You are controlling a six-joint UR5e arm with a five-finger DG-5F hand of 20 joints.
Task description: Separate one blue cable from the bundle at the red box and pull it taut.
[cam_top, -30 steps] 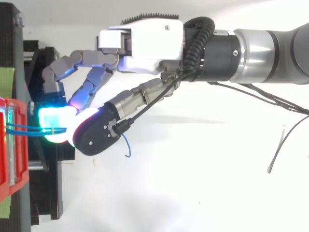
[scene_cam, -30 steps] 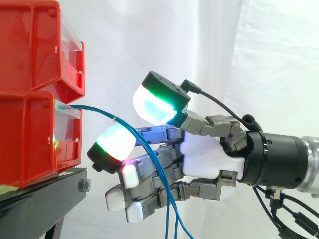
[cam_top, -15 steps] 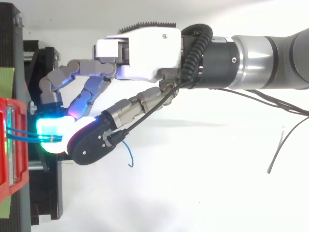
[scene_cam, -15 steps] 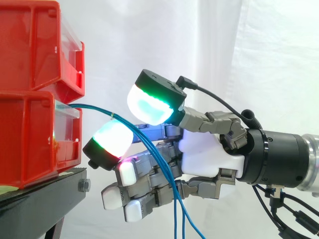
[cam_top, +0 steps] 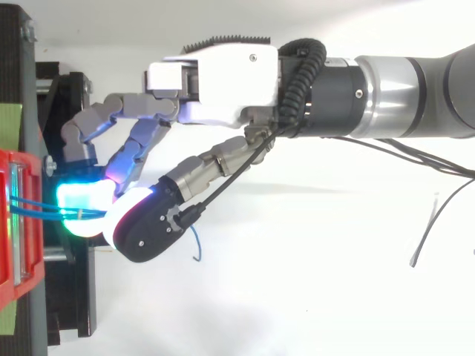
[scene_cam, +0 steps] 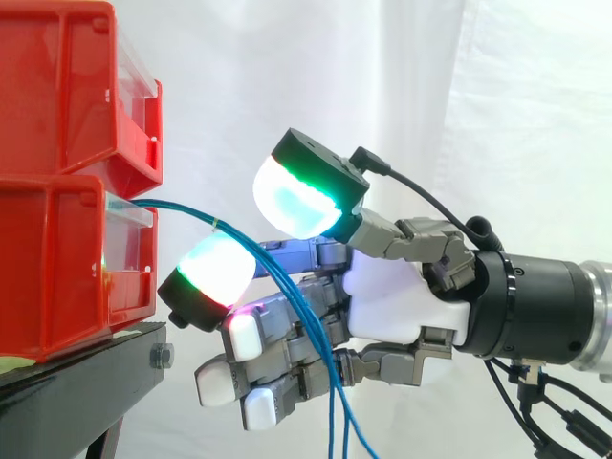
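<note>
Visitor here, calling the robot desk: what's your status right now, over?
Hand open at the red box, thumb and fingers apart. Blue cables hang slack between the pads, none pinched yet. No obstruction seen.

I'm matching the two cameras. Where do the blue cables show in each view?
Side view: the blue cables leave the red bin at lower left, then arc right and down across the hand to the bottom edge.
Top view: the blue cables run right from the red bin at the left edge to the hand.
Shared landmark: the red bin they come out of.
</note>
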